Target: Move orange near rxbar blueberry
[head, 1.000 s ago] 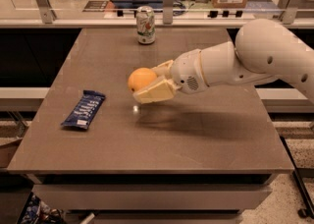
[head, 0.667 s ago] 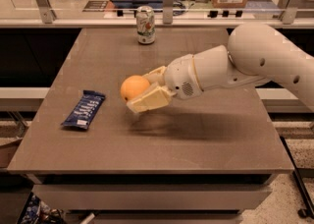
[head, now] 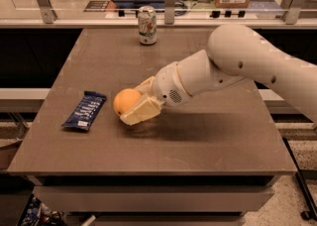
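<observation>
In the camera view, we see the gripper (head: 134,103) low over the left half of the surface (head: 208,145), its jaws closed on the orange (head: 124,101), one pale finger against the front right of the fruit and the other behind and above it. The orange sits just right of the rxbar blueberry (head: 85,110), which lies flat near the left edge; a narrow strip of bare surface shows between them, so they are near but not touching. We cannot tell whether the fruit already rests on the surface or hangs just above it. A drink can (head: 147,25) stands well apart at the far edge. We judge the carry to be at its end and the placing step to be in hand. The next move, as we read it, calls for lowering until the orange is supported, then opening the jaws gently. The fruit is round and may roll, and a sideways nudge could push it onto the wrapper.
</observation>
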`<control>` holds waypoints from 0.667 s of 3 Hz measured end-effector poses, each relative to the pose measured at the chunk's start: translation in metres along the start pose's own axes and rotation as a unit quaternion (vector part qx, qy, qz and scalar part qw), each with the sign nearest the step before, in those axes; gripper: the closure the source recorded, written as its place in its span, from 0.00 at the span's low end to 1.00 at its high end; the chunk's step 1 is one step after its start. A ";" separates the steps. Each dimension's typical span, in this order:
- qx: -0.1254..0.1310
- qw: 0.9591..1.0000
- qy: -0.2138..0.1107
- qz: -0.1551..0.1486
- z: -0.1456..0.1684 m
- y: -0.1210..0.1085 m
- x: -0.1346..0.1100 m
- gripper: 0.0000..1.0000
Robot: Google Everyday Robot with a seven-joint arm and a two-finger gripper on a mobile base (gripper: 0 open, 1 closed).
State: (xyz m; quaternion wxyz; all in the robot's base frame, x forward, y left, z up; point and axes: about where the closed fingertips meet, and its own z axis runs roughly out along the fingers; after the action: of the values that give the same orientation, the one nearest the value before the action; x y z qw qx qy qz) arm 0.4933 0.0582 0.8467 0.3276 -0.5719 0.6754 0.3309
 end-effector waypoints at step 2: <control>0.013 0.999 0.044 -0.007 0.023 -0.014 0.005 1.00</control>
State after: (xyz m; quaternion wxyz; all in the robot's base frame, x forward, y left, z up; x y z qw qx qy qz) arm 0.5074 0.0725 0.8282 0.3074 -0.5865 0.6890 0.2946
